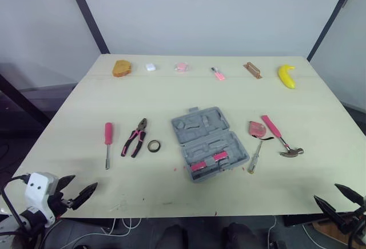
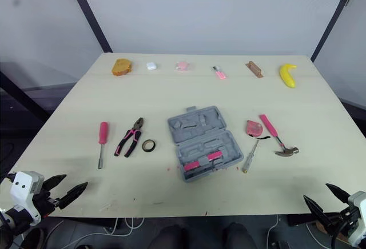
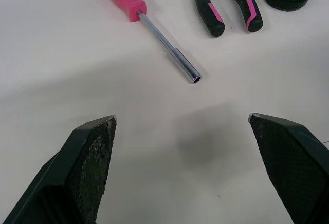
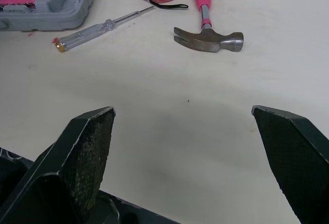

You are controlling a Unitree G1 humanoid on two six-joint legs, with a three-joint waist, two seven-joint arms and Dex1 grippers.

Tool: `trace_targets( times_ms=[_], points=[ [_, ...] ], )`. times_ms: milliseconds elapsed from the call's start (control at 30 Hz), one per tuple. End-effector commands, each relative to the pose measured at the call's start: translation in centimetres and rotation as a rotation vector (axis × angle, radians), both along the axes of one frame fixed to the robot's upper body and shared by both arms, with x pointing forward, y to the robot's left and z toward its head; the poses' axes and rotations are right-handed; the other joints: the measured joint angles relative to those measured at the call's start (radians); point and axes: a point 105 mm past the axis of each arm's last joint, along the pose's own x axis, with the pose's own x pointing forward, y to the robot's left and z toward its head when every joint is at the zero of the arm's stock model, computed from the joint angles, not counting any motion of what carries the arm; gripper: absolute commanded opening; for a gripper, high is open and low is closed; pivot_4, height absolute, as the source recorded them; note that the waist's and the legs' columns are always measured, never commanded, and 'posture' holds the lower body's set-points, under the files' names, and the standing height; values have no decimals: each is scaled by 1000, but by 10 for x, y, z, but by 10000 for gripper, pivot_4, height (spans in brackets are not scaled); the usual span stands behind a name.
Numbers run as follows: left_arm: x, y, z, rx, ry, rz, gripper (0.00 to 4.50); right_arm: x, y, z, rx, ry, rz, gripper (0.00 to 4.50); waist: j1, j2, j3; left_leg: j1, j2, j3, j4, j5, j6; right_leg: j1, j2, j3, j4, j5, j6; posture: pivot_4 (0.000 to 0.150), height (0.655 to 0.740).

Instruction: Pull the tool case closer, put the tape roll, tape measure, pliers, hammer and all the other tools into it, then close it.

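Note:
The open grey tool case (image 1: 209,141) lies mid-table with pink pieces inside its near half. Left of it are a black tape roll (image 1: 154,145), pink-and-black pliers (image 1: 135,138) and a pink-handled nut driver (image 1: 107,143). To its right rest a red tape measure (image 1: 257,128), a clear-handled screwdriver (image 1: 254,157) and a pink-handled hammer (image 1: 281,137). My left gripper (image 1: 77,193) hangs open at the table's near left edge, below the nut driver. At the near right corner my right gripper (image 1: 337,199) is open too, with nothing between its fingers.
Along the table's far edge sit a bread slice (image 1: 122,68), a white earbud case (image 1: 150,67), a pink eraser (image 1: 181,67), a small pink tool (image 1: 218,74), a wooden block (image 1: 252,69) and a banana (image 1: 286,76). Bare tabletop (image 1: 171,186) spreads between the tools and the near edge.

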Motion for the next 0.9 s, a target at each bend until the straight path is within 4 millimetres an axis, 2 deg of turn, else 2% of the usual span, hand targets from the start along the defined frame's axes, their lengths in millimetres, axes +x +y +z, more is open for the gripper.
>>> trace_targets(
  times_ms=[33,533,667,900],
  points=[
    [2,-6,9,17,-13,-74,44045,-3,-2,6,-6,-18,32,45000,2,0,0,0,0,0,0,0,0,0,0,0,0,0,0,1500,7400],
    [10,-20,14,-16,-37,-175,44045,0,-1,0,-28,16,90,45000,10,0,0,0,-1,1,0,0,0,0,0,0,0,0,0,1500,7400],
    [20,-39,21,-52,-48,-255,44045,12,11,12,-28,29,155,45000,10,0,0,0,-1,1,0,0,0,0,0,0,0,0,0,1500,7400],
    [37,-87,39,-103,-70,-402,44045,52,37,44,-75,-14,299,45000,10,0,0,0,-1,0,1,0,0,0,1,0,1,0,0,1500,7400]
  ],
)
